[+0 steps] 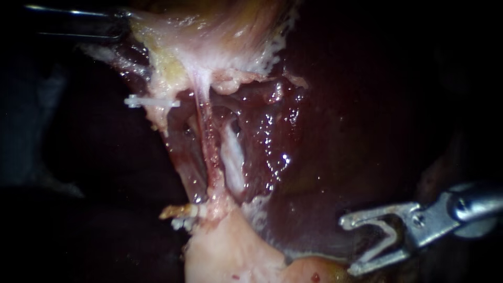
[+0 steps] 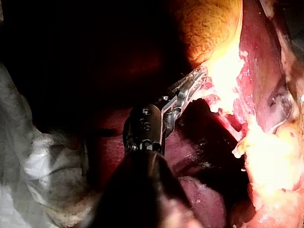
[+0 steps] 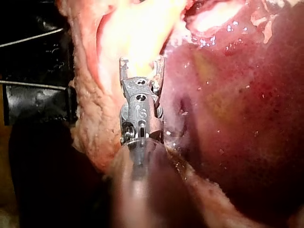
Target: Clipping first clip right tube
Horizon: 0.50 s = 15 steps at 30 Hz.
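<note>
In the endoscope view a thin reddish tube (image 1: 207, 141) runs down from the pale gallbladder (image 1: 209, 42), with a whitish strand (image 1: 233, 157) just to its right. A white clip (image 1: 152, 102) lies across the tissue edge further left. My left instrument (image 1: 119, 27) comes in at the upper left, its jaws shut on the gallbladder's edge (image 2: 209, 80). My right instrument (image 1: 361, 243) hangs over the liver (image 1: 335, 157) at the lower right, well away from the tubes. Its forked jaws stand wide apart around a pale V-shaped clip (image 1: 385, 236) that touches both.
Dark glossy liver surrounds the dissected bed. A pale fatty lump (image 1: 225, 251) lies at the tubes' lower end. In the right wrist view yellow-lit tissue (image 3: 142, 33) lies ahead of the right instrument (image 3: 141, 66), with liver (image 3: 237, 118) beside it.
</note>
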{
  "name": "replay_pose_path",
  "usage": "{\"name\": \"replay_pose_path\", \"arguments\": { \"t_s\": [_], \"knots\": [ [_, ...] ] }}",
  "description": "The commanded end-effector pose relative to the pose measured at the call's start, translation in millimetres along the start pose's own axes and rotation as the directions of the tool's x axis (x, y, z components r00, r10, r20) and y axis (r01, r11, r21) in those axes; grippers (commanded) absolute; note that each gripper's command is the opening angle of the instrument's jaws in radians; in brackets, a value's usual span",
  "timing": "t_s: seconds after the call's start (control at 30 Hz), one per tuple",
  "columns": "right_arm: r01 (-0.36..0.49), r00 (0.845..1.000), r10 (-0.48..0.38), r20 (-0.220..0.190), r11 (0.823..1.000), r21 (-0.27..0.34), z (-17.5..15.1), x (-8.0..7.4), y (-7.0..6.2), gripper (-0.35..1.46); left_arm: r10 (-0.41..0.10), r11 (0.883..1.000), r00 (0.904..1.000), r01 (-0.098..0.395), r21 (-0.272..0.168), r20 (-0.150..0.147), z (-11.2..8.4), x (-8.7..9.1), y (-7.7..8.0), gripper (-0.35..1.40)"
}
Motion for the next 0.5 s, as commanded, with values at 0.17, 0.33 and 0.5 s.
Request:
{"name": "replay_pose_path", "arguments": {
  "t_s": [0.17,0.33,0.5],
  "knots": [
    [-0.049,0.999,0.049,-0.023,0.999,-0.015,2.5,1.3,2.3,0.49,0.0,1.0,1.0,0.0,0.001,0.0,0.1,-0.1,0.0,-0.35],
    [-0.122,0.988,0.119,-0.094,0.992,-0.022,4.8,2.5,4.6,0.48,0.0,1.0,1.0,0.0,0.001,0.0,0.1,-0.1,0.1,-0.35],
    [-0.153,0.981,0.147,-0.125,0.987,-0.04,6.4,3.3,6.2,0.48,0.0,1.0,1.0,0.0,0.002,-0.001,0.1,-0.1,0.2,-0.35]
  ]
}}
